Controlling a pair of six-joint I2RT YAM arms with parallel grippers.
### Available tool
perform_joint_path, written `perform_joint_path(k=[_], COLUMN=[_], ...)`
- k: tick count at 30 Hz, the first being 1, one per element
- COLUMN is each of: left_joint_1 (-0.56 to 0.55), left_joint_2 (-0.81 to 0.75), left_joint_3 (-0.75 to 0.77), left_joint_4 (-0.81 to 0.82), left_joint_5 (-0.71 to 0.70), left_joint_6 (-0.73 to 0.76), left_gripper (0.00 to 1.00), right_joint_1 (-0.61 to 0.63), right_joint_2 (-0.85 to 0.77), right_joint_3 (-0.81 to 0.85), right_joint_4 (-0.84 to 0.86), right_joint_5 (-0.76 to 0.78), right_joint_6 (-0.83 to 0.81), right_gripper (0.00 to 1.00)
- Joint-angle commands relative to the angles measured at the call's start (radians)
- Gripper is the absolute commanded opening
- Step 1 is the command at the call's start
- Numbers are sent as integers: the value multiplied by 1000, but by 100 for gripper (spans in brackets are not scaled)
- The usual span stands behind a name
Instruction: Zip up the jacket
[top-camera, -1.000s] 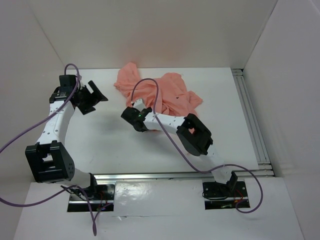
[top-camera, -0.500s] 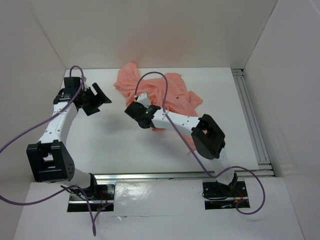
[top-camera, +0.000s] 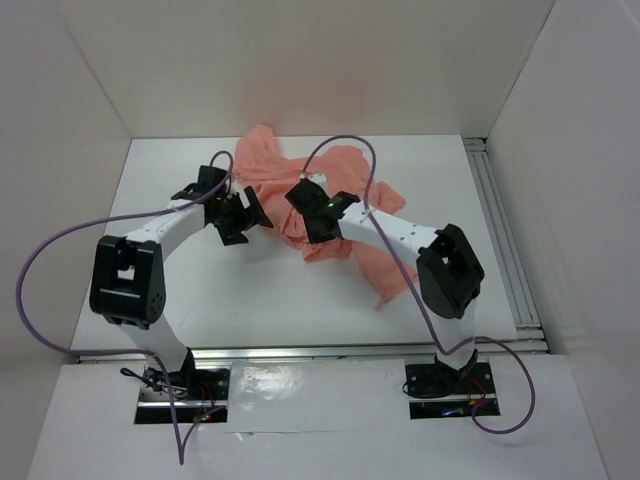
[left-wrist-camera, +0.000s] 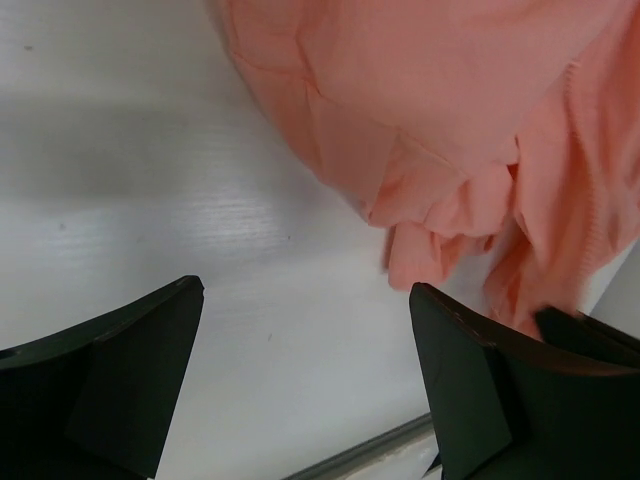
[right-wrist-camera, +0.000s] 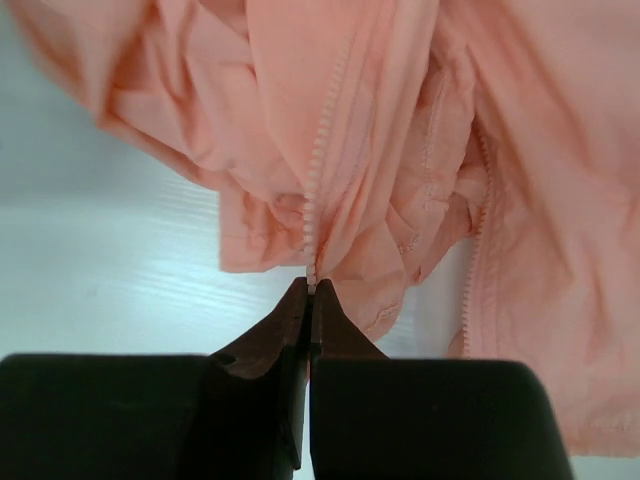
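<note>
Top view: salmon-pink jacket lies crumpled at the far middle of the white table, with one part trailing toward the near right. The left gripper sits at the jacket's left edge. The right gripper is over the middle of the heap.

Left wrist view: fingers spread wide, nothing between them but bare table. A folded jacket edge lies just beyond, toward the upper right.

Right wrist view: jaws pinched tight on the lower end of a row of pale zipper teeth. Fabric bunches around the grip. A second row of teeth runs at the right.
</note>
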Motion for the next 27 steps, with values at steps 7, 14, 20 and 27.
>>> perform_joint_path(k=[7,14,20,27], left_joint_1=[-94,-104,-50,43], left_joint_2=[236,359,332,204], left_joint_3=[198,351,391,368], left_joint_4=[135,123,105,34], left_joint_5=[-89,-84,-34,15], left_joint_6=[-68,-77,-77,5], left_gripper=[96,59,0,0], right_joint_1=[-136,-226,-292,-357], right_joint_2=[-206,-206,-209,-375], right_joint_3=[102,362,522,211], right_joint_4=[62,42,20,74], right_joint_5=[-335,-512,-572,-627], right_joint_6=[-52,-43,-10,111], right_gripper=[0,0,0,0])
